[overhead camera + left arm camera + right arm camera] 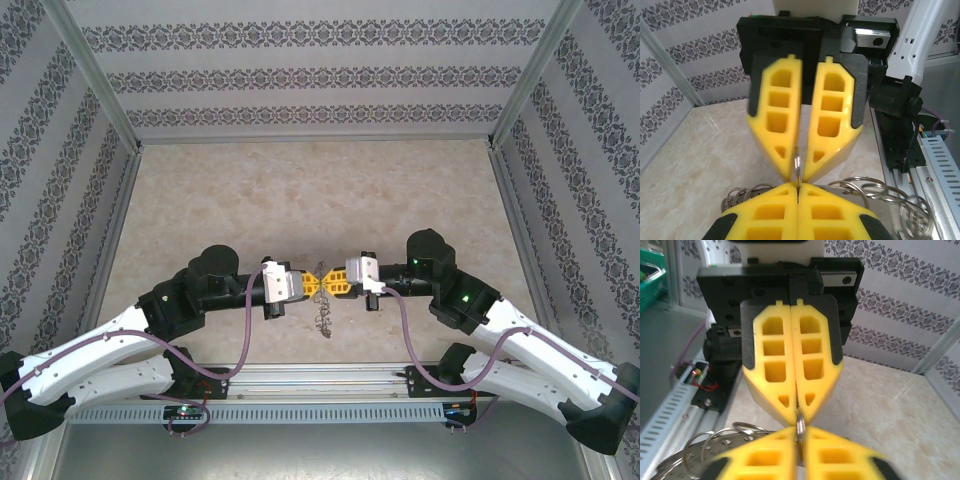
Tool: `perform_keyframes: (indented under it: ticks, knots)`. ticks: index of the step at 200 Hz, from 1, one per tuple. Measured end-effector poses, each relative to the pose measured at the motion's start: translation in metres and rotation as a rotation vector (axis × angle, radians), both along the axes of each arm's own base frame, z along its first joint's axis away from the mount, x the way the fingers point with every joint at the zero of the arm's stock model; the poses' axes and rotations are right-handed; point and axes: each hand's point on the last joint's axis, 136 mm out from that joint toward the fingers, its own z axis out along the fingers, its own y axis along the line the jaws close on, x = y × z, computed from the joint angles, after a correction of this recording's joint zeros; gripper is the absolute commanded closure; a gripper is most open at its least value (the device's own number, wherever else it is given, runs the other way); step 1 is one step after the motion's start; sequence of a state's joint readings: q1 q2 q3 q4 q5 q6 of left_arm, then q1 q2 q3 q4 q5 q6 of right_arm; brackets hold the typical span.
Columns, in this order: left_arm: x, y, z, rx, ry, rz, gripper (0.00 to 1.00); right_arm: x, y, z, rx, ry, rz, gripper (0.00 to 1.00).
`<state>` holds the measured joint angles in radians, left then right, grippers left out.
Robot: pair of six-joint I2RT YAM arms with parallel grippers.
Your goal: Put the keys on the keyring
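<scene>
your keyring (pixel 797 169) is a thin silvery metal ring, seen edge-on above the table. one edge is nipped in the closed tips of the left gripper (pixel 797 187), and the opposite edge sits in the narrow gap of the right gripper (pixel 799 175). more silvery loops (pixel 867 192) spread out beneath it. from above they look like a small tangled cluster (pixel 322 316). you can't tell whether they touch the table.
</scene>
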<state>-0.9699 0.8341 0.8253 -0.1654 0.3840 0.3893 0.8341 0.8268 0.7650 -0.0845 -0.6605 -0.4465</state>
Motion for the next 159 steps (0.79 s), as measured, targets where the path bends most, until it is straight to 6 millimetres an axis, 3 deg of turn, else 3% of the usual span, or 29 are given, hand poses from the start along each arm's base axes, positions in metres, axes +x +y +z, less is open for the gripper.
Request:
perform_keyframes:
  ticks: [79,121,159]
  knots:
    - [0.013,0.011,-0.020,0.209,-0.001,0.068,1.00,0.006,-0.017,-0.008,-0.067,-0.033,-0.156,0.73]
    - [0.010,0.015,-0.035,0.313,0.032,0.048,1.00,0.006,-0.007,-0.037,-0.183,-0.031,-0.150,0.73]
    - [0.007,0.020,-0.041,0.359,0.050,0.039,1.00,0.007,-0.001,-0.043,-0.212,-0.046,-0.147,0.73]
